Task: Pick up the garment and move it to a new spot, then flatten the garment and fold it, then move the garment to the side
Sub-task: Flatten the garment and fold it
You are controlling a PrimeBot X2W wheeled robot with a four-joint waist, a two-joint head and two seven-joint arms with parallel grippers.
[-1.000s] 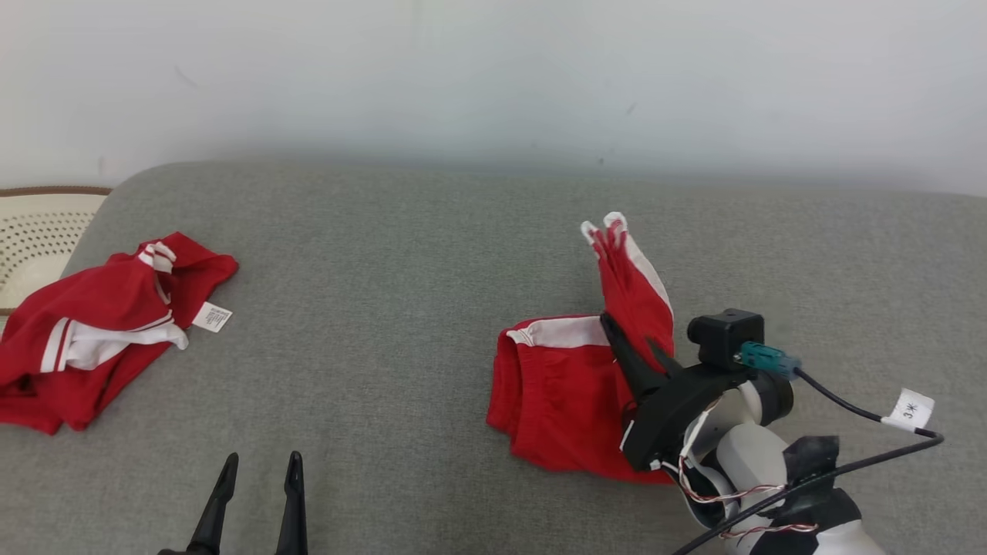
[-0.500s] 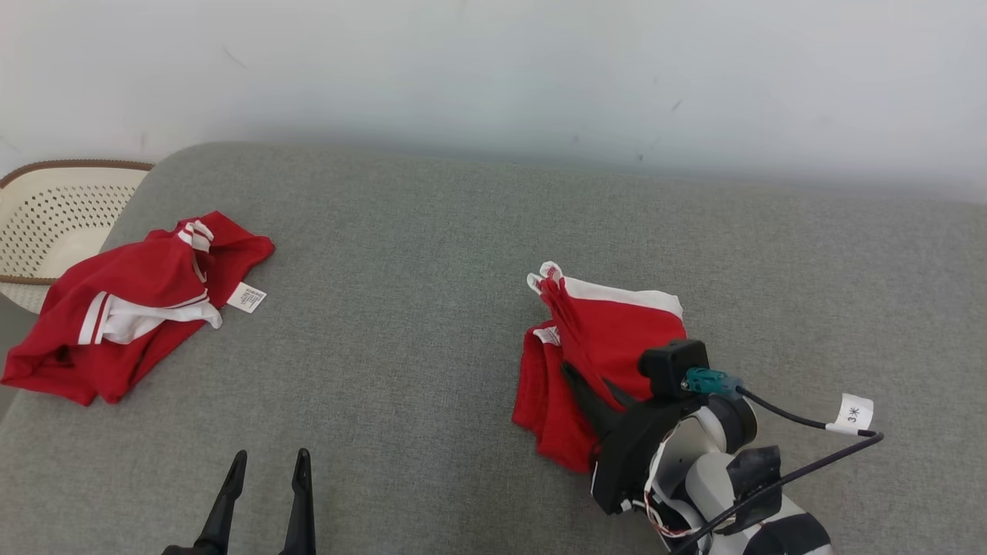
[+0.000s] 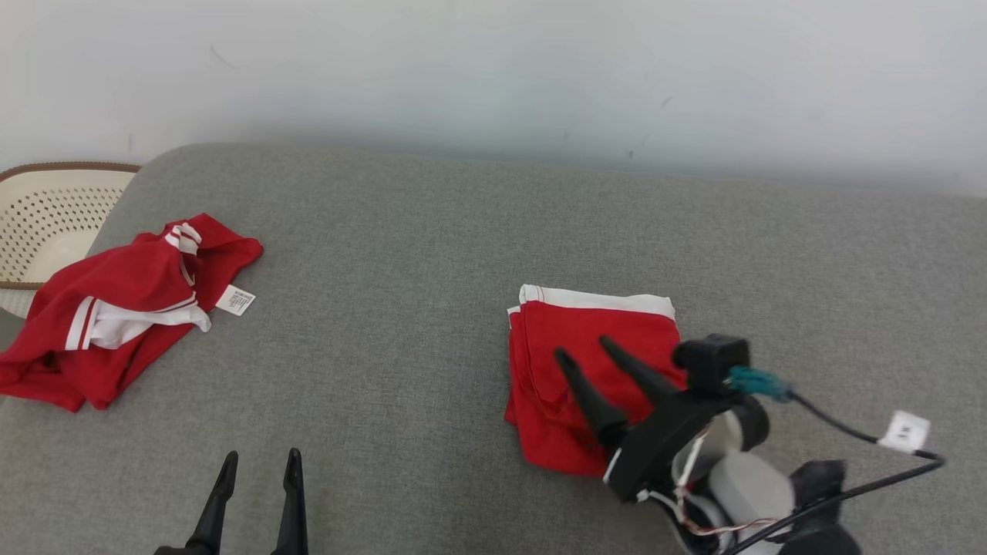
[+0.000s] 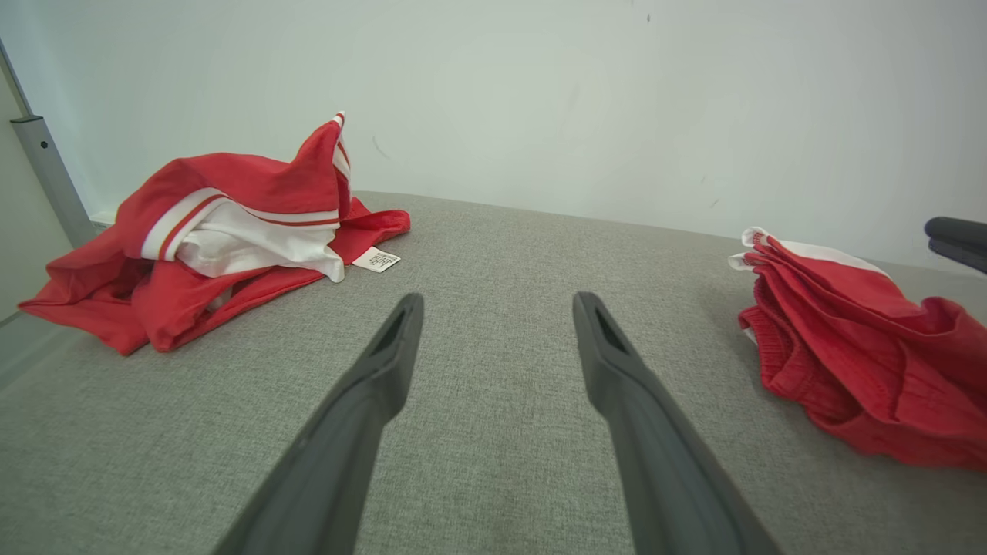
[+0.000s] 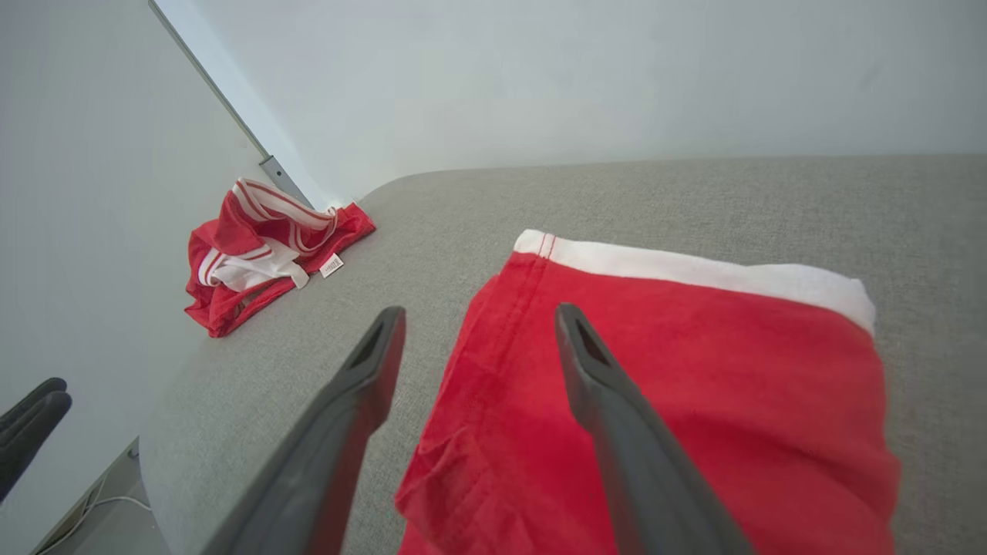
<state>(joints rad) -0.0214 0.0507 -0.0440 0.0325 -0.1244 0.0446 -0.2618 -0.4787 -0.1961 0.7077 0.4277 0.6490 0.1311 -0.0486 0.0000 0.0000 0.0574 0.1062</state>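
A red garment with a white band (image 3: 586, 339) lies folded on the grey cushion, right of centre; it appears too in the right wrist view (image 5: 694, 370) and at the right of the left wrist view (image 4: 848, 339). My right gripper (image 3: 584, 347) hovers open just above it, nothing between its fingers (image 5: 470, 324). My left gripper (image 3: 258, 461) stands open at the lower left, apart from any cloth (image 4: 497, 304).
A second crumpled red and white garment (image 3: 116, 316) with a white label lies at the cushion's left edge, next to a perforated cream basket (image 3: 46, 223). A pale wall runs behind the grey cushion (image 3: 401, 254). A cable with a white tag (image 3: 904, 432) trails from my right wrist.
My right gripper let go of the raised flap, which now lies flat over the rest of the garment, and its fingers have opened. The head camera shifted a little.
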